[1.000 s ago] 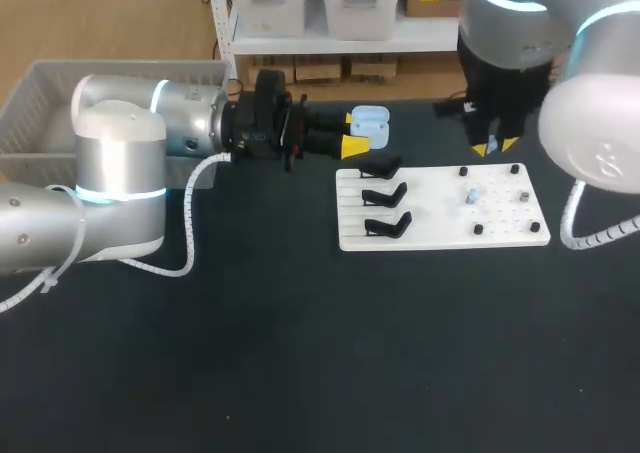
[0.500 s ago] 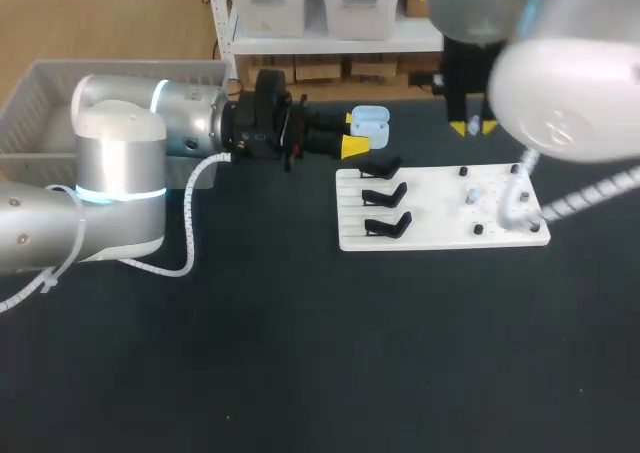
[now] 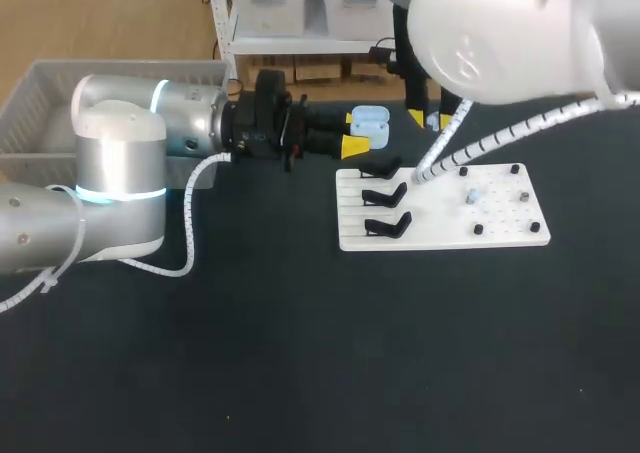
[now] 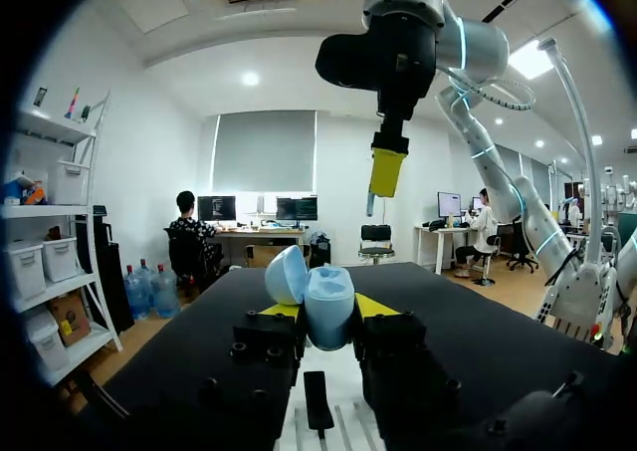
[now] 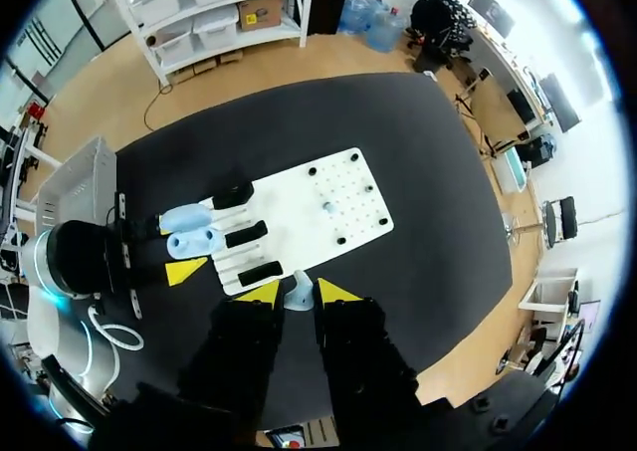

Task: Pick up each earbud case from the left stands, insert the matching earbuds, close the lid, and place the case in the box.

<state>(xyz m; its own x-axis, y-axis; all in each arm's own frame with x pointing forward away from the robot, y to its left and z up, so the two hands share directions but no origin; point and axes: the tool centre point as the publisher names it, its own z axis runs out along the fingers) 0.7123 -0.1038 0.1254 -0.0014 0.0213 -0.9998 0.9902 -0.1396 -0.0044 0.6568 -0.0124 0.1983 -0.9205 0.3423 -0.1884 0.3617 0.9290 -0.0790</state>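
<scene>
— Left claw (image 4: 326, 314)?
— Clamped on the earbud case (image 4: 328, 294): pale blue, smooth, rounded, lid hinged open, a yellow tip on each side.
— Right claw (image 5: 298, 293)?
— Narrow, pinching a small pale earbud (image 5: 298, 296). From the head view it hangs at the case's three o'clock.
— Farther out?
— A flat white board (image 3: 500, 231) with black pegs (image 3: 478, 229) lies at the case's five o'clock. Three black stands (image 3: 385, 194) line its nine o'clock edge. The matte black bench (image 3: 300, 353) is open toward six.
— Anything hard to see?
— The grey slatted box (image 3: 40, 83), far toward nine, is partly behind the left arm. A coiled cable (image 3: 450, 153) crosses the board's twelve o'clock edge.
</scene>
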